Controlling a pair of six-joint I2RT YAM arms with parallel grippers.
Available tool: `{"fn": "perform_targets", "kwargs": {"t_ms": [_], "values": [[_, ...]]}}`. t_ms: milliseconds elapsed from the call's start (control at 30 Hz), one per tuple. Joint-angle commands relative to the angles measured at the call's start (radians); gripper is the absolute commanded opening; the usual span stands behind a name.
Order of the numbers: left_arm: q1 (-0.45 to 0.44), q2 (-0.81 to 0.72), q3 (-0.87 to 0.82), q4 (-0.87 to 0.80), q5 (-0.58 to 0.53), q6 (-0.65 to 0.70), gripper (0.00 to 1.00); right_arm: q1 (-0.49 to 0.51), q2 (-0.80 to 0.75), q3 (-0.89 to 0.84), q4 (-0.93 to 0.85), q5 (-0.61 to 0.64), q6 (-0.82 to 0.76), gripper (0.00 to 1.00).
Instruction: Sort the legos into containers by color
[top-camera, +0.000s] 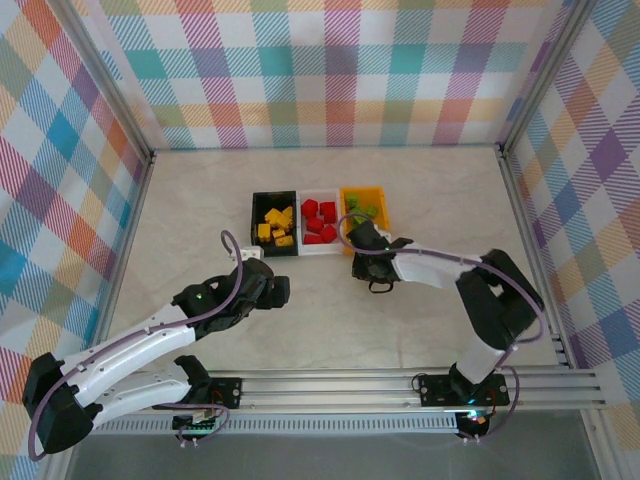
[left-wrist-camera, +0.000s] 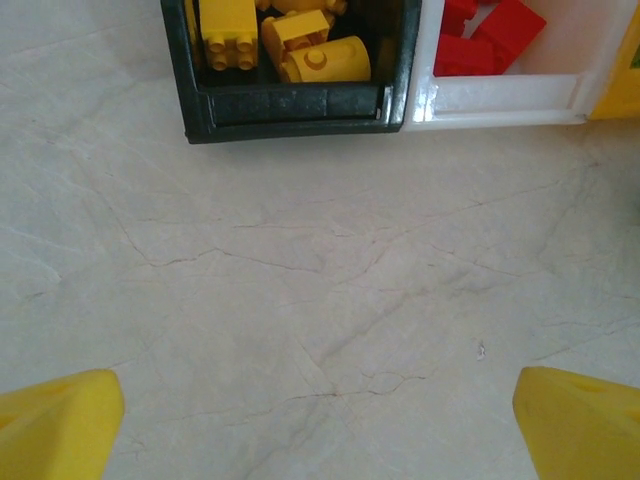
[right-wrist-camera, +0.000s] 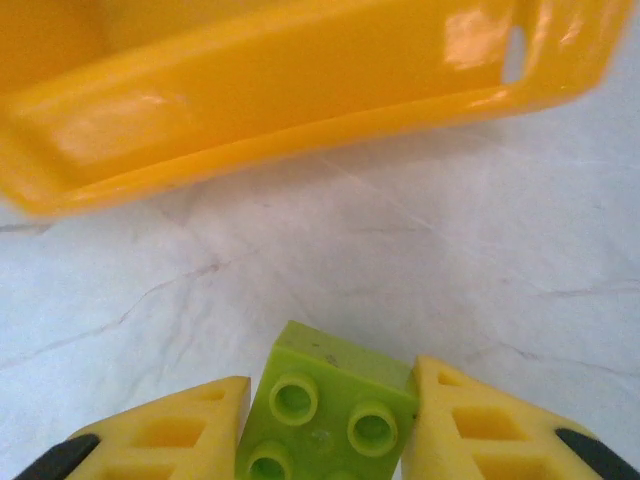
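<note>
In the right wrist view a lime green lego (right-wrist-camera: 330, 400) is held studs-up above the table between the yellow fingers (right-wrist-camera: 175, 430), which press against both its sides; my right gripper (right-wrist-camera: 330, 435) is shut on it, just in front of the orange-yellow container (right-wrist-camera: 300, 90). From above, the right gripper (top-camera: 368, 262) stands close before that container (top-camera: 362, 190), which holds green legos (top-camera: 362, 212). The black container (top-camera: 254, 222) holds yellow legos (top-camera: 276, 225); the white container (top-camera: 318, 250) holds red legos (top-camera: 318, 220). My left gripper (top-camera: 275, 290) hangs open over bare table, its fingertips (left-wrist-camera: 60, 425) wide apart.
The three containers stand side by side mid-table. The left wrist view catches the black container's near wall (left-wrist-camera: 290, 105) and the white one's near wall (left-wrist-camera: 500, 95). Metal frame rails (top-camera: 530, 230) and checked walls bound the marble-patterned table.
</note>
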Motion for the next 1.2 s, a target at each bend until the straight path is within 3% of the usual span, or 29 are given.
{"fn": "perform_targets", "kwargs": {"t_ms": [0, 100, 300, 367, 400, 467, 600, 767, 900, 1000, 1167], "values": [[0.009, -0.020, 0.016, -0.031, -0.045, -0.017, 1.00, -0.008, -0.119, 0.039, -0.037, -0.018, -0.097, 0.35], [0.010, -0.023, 0.015, -0.031, -0.060, -0.020, 1.00, -0.041, -0.114, 0.109, -0.042, -0.042, -0.147, 0.35], [0.010, -0.028, 0.030, -0.043, -0.083, -0.021, 1.00, -0.114, 0.056, 0.287, -0.020, -0.060, -0.187, 0.40], [0.012, -0.031, 0.037, -0.046, -0.091, -0.017, 1.00, -0.131, 0.110, 0.328, -0.010, -0.057, -0.189, 0.47], [0.012, -0.035, 0.041, -0.047, -0.093, -0.011, 1.00, -0.141, 0.139, 0.354, -0.001, -0.068, -0.194, 0.59], [0.012, -0.047, 0.047, -0.045, -0.105, -0.004, 1.00, -0.143, 0.159, 0.398, 0.004, -0.071, -0.222, 0.71], [0.013, -0.093, 0.052, -0.010, -0.136, 0.021, 1.00, -0.141, 0.069, 0.370, 0.074, -0.096, -0.264, 0.75], [0.012, -0.152, 0.017, 0.132, -0.210, 0.098, 1.00, -0.140, -0.122, 0.215, 0.160, -0.110, -0.290, 0.81], [0.018, -0.104, 0.021, 0.237, -0.377, 0.138, 1.00, -0.140, -0.242, 0.082, 0.232, -0.105, -0.265, 0.92], [0.099, -0.047, 0.033, 0.359, -0.453, 0.230, 1.00, -0.140, -0.296, -0.001, 0.282, -0.106, -0.259, 0.98], [0.442, 0.105, -0.010, 0.592, -0.330, 0.293, 1.00, -0.140, -0.346, -0.080, 0.291, -0.069, -0.207, 1.00]]}}
